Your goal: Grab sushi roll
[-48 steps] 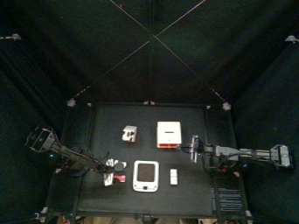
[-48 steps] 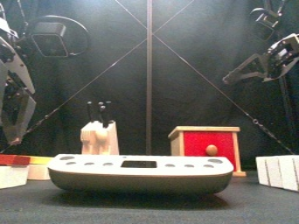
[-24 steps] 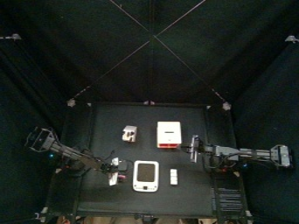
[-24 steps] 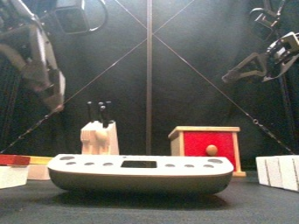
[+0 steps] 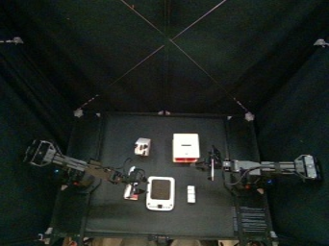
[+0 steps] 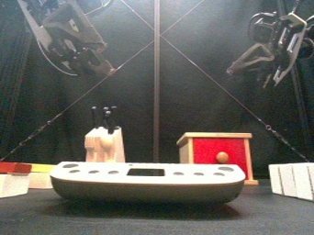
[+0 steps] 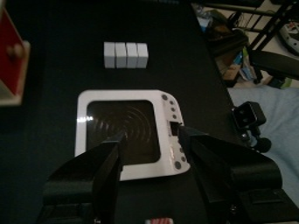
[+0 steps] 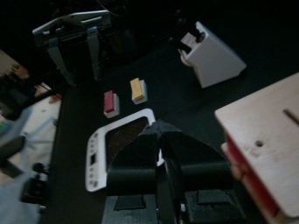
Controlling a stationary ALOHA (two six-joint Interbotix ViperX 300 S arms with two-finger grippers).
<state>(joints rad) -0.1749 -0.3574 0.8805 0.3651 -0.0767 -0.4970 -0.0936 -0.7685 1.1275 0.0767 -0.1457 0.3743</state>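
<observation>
Left wrist view: left gripper [image 7: 156, 157] spread wide just left of white tray [image 7: 84, 131]. Right gripper [image 8: 165, 144] pressed together, empty, near red box [image 8: 274, 131].

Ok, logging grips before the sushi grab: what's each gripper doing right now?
Left gripper: open, holding nothing, just left of the white tray.
Right gripper: shut, holding nothing.

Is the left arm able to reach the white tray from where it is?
Probably yes. The left gripper hangs open just left of the tray, and nothing sits between them.
</observation>
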